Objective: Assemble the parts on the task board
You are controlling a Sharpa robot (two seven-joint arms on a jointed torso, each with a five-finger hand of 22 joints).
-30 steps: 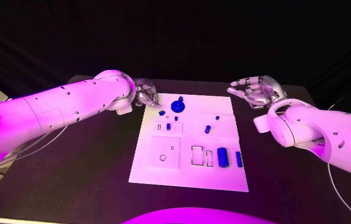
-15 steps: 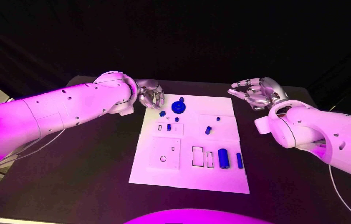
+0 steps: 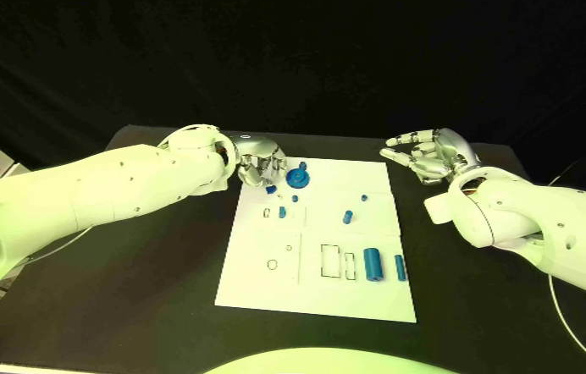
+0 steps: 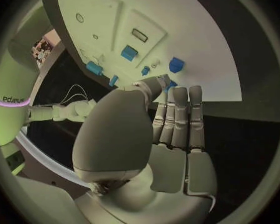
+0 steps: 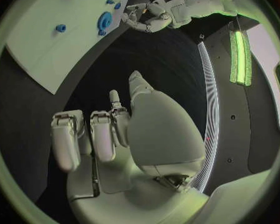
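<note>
Head view shows the black table (image 3: 146, 306) carrying the white task board (image 3: 320, 294) at its middle. Blue parts lie across the board: a round disc-shaped part (image 3: 298, 178) near the far left corner, a thick cylinder (image 3: 371, 262) and a slimmer bar (image 3: 400, 266) toward the near right, and small pegs (image 3: 347, 217) between. The left hand (image 3: 260, 164) hovers at the board's far left corner, just beside the disc-shaped part, fingers curled downward with nothing visibly held; left wrist view puts its fingertips (image 4: 177, 92) at the board edge near a small blue block (image 4: 175, 64). The right hand (image 3: 425, 156) waits off the board's far right corner, fingers part-curled and holding nothing.

Judgement: the reach for a far-corner part is under way. Recommend spreading the fingers before descent, centring over one part, and avoiding neighbouring pegs.
</note>
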